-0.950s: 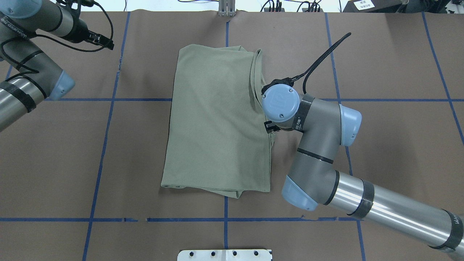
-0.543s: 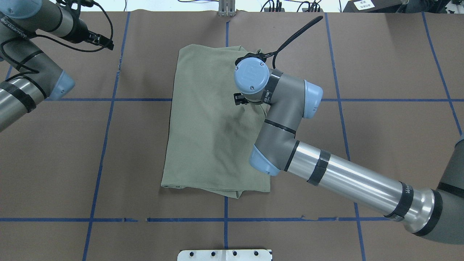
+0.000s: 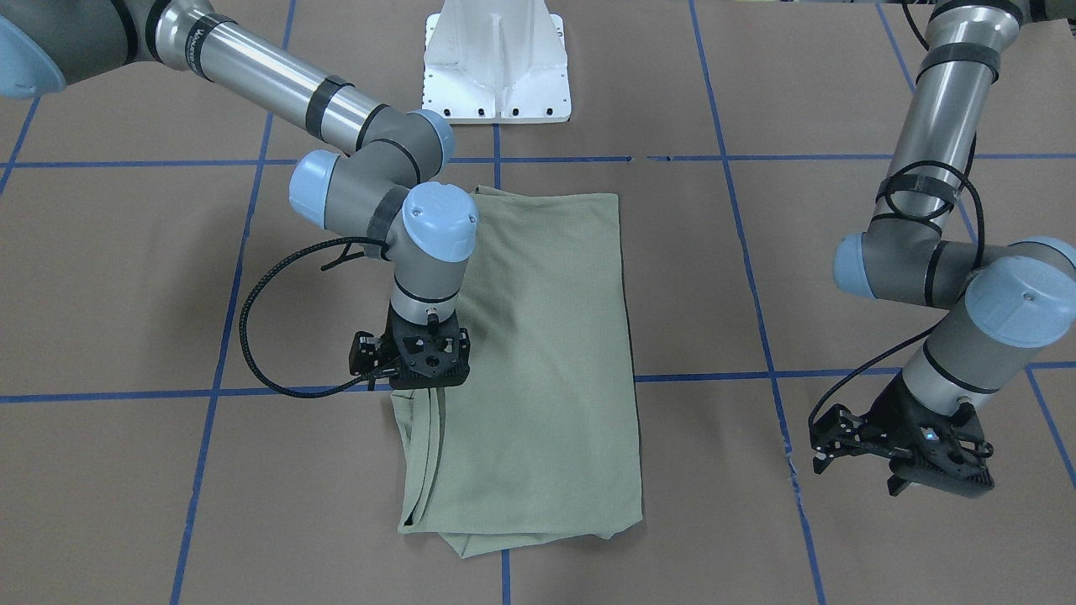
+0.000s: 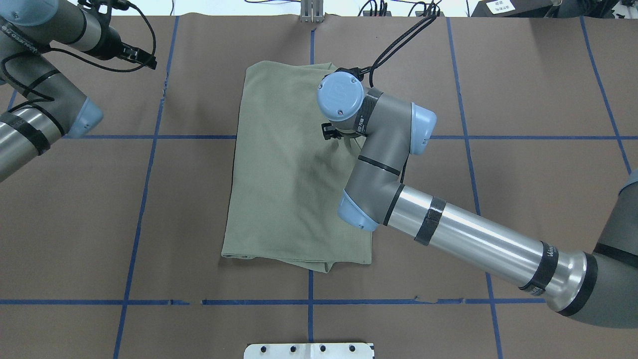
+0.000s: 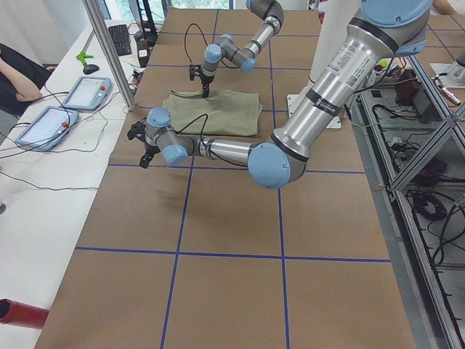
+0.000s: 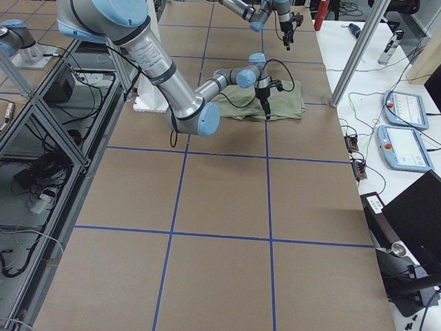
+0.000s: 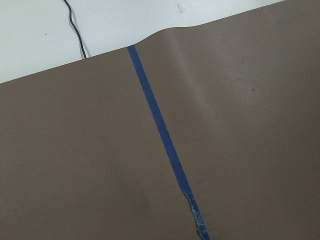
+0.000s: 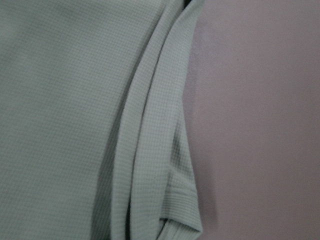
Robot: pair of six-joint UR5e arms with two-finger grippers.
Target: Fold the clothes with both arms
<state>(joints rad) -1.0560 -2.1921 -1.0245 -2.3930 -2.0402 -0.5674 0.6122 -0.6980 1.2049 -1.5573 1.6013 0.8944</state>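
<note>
The shirt (image 3: pixel 546 353) lies folded to a narrow oblong on the surface (image 3: pixel 126 294), its layered edge directly under the right fingers (image 3: pixel 424 382) (grip unreadable). The left fingers (image 3: pixel 929 475) hang well apart, open. Cross-folds likely remain.

"UR" logo on the right arm's joint cap (image 4: pixel 340 94)

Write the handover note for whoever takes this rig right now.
Right claw: low over the layered long edge of the pale sage-green knit shirt, on the robot's right side; cannot tell if open or shut.
Left claw: off the shirt, above the bare brown paper-covered table; open.
Done: shirt lies folded into a long rectangle mid-table.
Left: probably the crosswise fold, using both arms.
</note>
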